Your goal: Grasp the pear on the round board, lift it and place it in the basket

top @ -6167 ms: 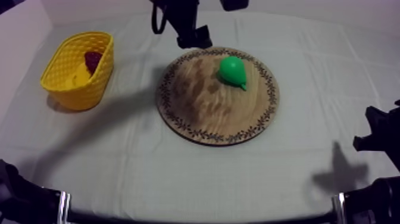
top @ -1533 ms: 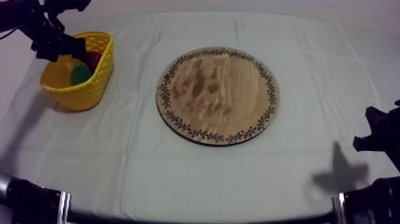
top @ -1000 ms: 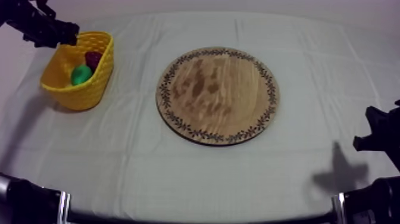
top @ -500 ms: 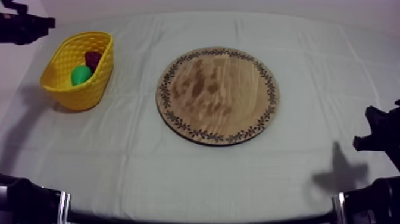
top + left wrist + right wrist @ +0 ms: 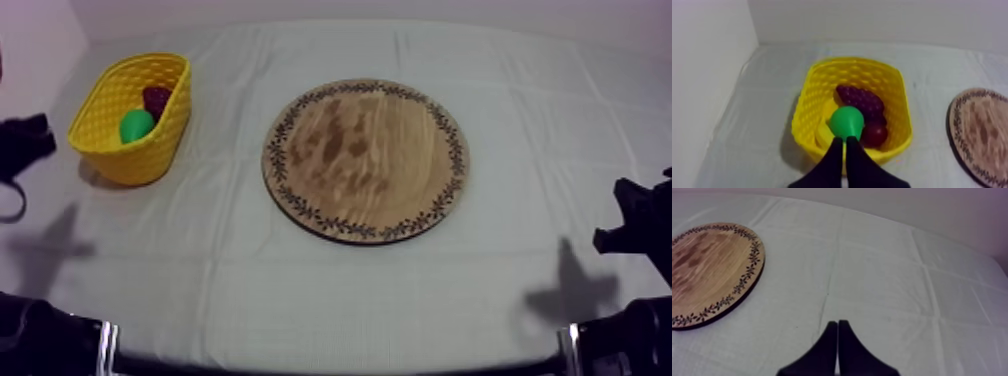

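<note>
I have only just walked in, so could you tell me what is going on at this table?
The green toy pear lies in the yellow basket, beside a bunch of purple grapes and a small red fruit. The round wooden board with the patterned rim bears no fruit. The left gripper hangs apart from the basket, fingers together on nothing; the right gripper rests over the cloth, likewise shut.
</note>
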Controlling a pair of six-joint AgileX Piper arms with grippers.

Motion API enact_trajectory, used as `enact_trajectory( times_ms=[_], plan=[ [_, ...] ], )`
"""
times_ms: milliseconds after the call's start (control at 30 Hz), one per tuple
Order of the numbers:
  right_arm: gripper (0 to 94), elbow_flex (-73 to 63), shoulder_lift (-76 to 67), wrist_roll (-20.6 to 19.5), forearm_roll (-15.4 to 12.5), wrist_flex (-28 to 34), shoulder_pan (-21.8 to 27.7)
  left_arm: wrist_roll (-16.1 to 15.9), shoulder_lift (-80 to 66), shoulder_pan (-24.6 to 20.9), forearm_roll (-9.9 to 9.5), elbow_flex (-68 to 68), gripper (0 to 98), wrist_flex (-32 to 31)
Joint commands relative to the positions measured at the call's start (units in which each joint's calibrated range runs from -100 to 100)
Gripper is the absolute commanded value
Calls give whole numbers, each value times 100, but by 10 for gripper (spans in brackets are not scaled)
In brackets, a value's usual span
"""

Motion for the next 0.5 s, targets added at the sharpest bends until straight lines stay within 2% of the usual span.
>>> enact_trajectory(
  times_ms=[0,467],
  plan=[
    [5,5,1,0,1,2,-2,-83,-1521,10,-17,803,0,126],
    [5,5,1,0,1,2,1,-196,-2787,0,-99,1986,0,294]
  ],
)
